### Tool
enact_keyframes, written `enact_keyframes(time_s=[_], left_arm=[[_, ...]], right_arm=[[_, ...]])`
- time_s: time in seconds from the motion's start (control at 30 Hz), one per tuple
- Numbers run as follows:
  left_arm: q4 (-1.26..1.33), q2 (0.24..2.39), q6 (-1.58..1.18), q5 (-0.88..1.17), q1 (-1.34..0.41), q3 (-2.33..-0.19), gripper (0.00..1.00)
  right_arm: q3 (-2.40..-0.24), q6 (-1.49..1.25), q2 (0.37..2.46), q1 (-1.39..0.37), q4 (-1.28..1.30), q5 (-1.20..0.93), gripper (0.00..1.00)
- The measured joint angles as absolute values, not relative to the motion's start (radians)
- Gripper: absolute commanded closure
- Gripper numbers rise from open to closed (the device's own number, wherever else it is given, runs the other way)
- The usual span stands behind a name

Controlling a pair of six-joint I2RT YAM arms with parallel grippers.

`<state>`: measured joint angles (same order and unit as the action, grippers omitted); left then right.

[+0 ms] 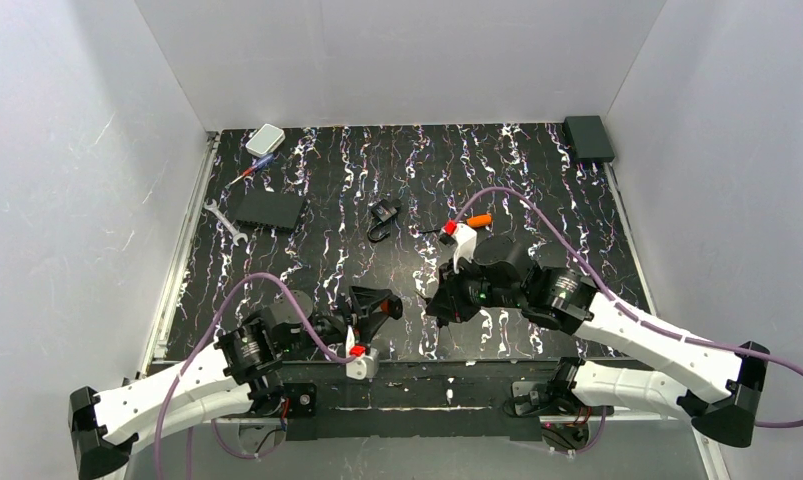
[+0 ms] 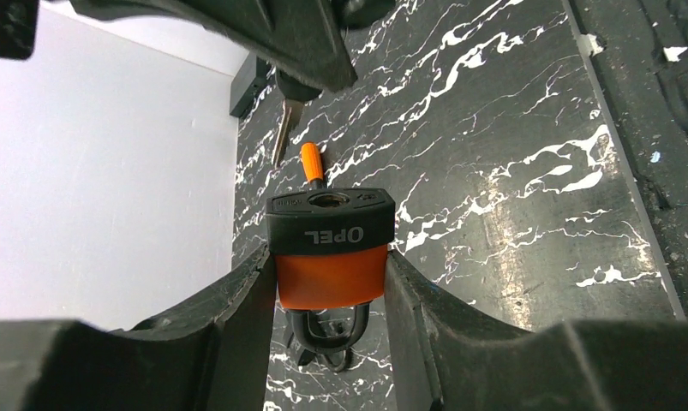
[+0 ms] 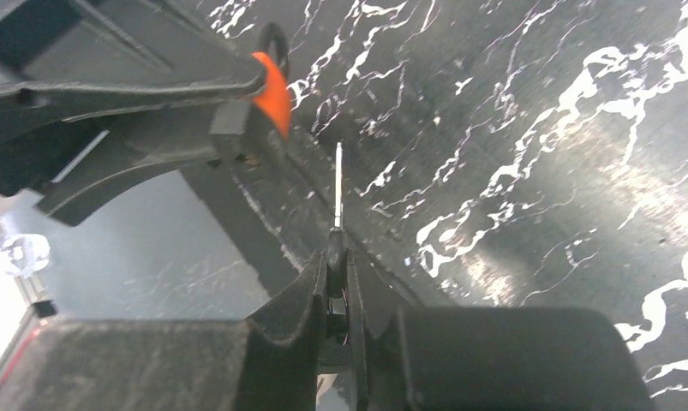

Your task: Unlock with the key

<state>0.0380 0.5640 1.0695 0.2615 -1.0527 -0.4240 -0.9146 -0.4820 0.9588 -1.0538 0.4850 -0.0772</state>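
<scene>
Plain white walls (image 1: 397, 60) on three sides of a black, white-veined marbled tabletop (image 1: 327, 250) under even light

Robotics lab test cell. White panel walls (image 1: 397, 60) enclose black marbled table (image 1: 537, 170) on 3 sides. 2 robot arms, left arm (image 1: 167, 398) and right arm (image 1: 657, 345), bolted along near edge, purple cables (image 1: 497, 190) looping off each. Wrench (image 1: 223, 222), screwdriver (image 1: 249, 171) lie loose toward far-left corner.

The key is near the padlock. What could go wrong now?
The key is off to one side of the keyhole, so a push may strike the black face of the padlock. The right gripper pinches only the key's end, so it may twist. The left gripper holds the padlock by its sides; it might slip.
</scene>
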Motion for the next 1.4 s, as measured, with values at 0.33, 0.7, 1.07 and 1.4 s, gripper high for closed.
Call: enact_keyframes(time_s=[0.33,0.7,1.07,1.4], left_arm=[[0.071,0.617,1.057,0.184,-1.049,-0.419,1.00],[0.075,0.627,1.032,0.145,-1.049,-0.419,1.00],[0.075,0.627,1.002,0.142,-1.049,-0.419,1.00],[0.075,0.623,0.989,0.142,-1.049,-0.419,1.00]], right_arm=[[-1.012,-0.572,1.007,-1.054,0.616,-0.194,0.99],[-1.012,-0.626,1.056,-1.054,0.615,-0.239,0.99],[-1.010,-0.674,1.087,-1.054,0.532,-0.239,0.99],[-0.997,-0.694,1.102,-1.054,0.469,-0.238,0.99]])
